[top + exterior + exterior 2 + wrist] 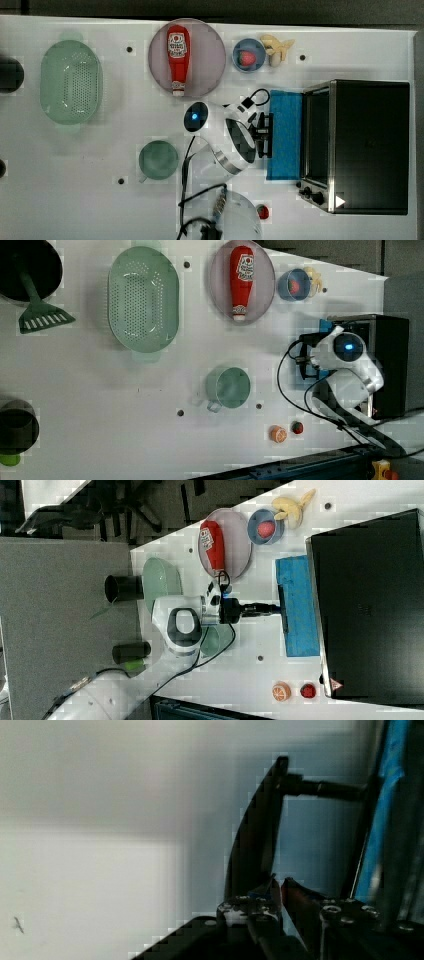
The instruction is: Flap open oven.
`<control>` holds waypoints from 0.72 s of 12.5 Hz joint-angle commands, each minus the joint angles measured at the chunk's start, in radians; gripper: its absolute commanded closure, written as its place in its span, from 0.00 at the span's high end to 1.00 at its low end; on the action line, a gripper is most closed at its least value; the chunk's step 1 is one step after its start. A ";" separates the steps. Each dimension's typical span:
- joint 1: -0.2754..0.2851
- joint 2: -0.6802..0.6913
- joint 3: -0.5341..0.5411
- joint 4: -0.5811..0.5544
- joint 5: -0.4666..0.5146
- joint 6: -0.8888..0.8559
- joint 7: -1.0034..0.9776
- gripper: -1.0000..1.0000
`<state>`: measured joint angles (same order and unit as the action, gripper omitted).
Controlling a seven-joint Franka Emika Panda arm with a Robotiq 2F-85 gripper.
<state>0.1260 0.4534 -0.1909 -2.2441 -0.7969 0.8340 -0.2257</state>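
Three overhead views share table [100, 200]; wrist view close.

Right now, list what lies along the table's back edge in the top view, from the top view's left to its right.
Green colander → pink plate with the ketchup bottle → blue bowl → bananas.

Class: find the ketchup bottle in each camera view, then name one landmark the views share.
Top view: ketchup bottle on the pink plate, upper centre.
Left view: on that plate, top, right of centre.
Right view: upper centre.
Wrist view: not in it.
Shared landmark: the oven, its blue door down.
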 commanded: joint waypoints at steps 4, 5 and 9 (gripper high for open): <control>0.048 0.074 0.002 0.042 -0.028 -0.005 0.153 0.18; 0.051 0.074 0.005 0.043 -0.029 -0.004 0.153 0.18; 0.055 0.010 0.025 0.065 0.116 0.024 0.162 0.18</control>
<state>0.1615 0.5176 -0.1886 -2.2109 -0.6768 0.8252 -0.1436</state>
